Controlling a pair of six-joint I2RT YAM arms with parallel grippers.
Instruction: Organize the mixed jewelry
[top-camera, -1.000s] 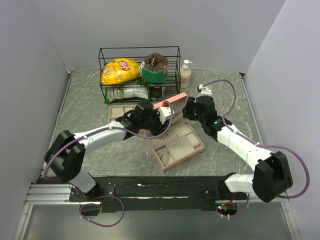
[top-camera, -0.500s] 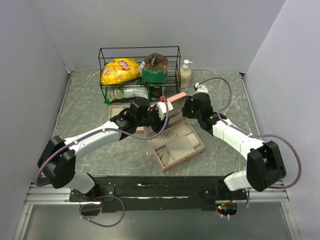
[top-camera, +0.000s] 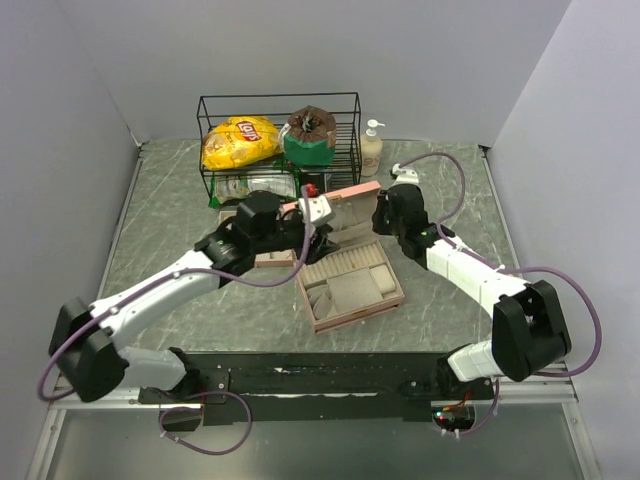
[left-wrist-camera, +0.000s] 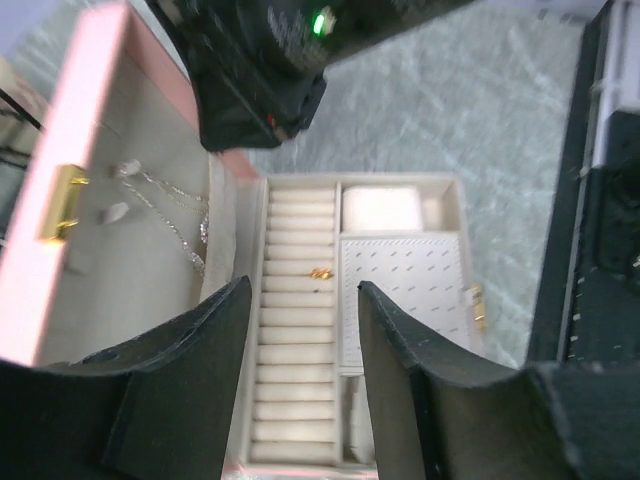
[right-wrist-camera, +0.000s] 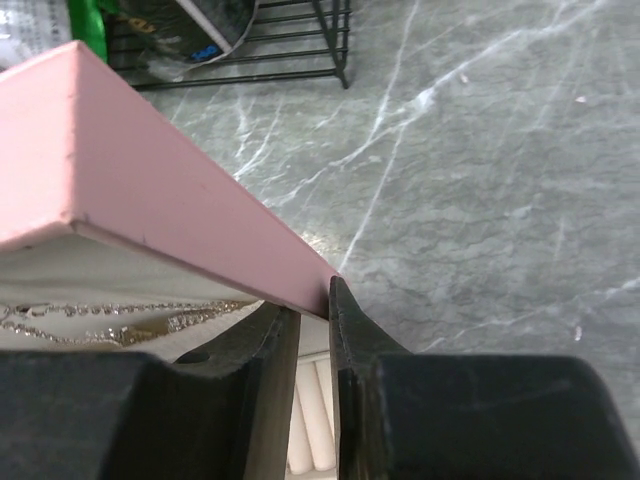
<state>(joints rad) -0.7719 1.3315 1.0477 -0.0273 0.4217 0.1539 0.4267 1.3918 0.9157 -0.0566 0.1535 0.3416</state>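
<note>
Looking into the open pink box (top-camera: 352, 316), you find that only a part of the sorting is done. 1 small gold piece (left-wrist-camera: 320, 272) sits on the ring rolls (left-wrist-camera: 298, 400), about in the middle of the row. Thin silver chains (left-wrist-camera: 170, 205) lie against the pale lining of the raised lid (right-wrist-camera: 150, 190). The other compartments to the right of the rolls look bare from the left wrist camera.

Your right gripper (right-wrist-camera: 312, 300) has its 2 fingers close together, pinched on the right corner of the lid, so it props the lid up. Your left gripper (left-wrist-camera: 302, 290) hangs above the rolls with its fingers apart and nothing between them.

The beige tray (top-camera: 270, 259) is just left of the box, mostly hidden under the left arm. Whether more of the mixed jewelry waits there cannot be told, because the pieces are too small in the top view and the arm covers much of it.

My judgement is that the task is at an early or middle stage. A few pieces have their place, most compartments are unused, and the left arm is free to fetch another piece.
</note>
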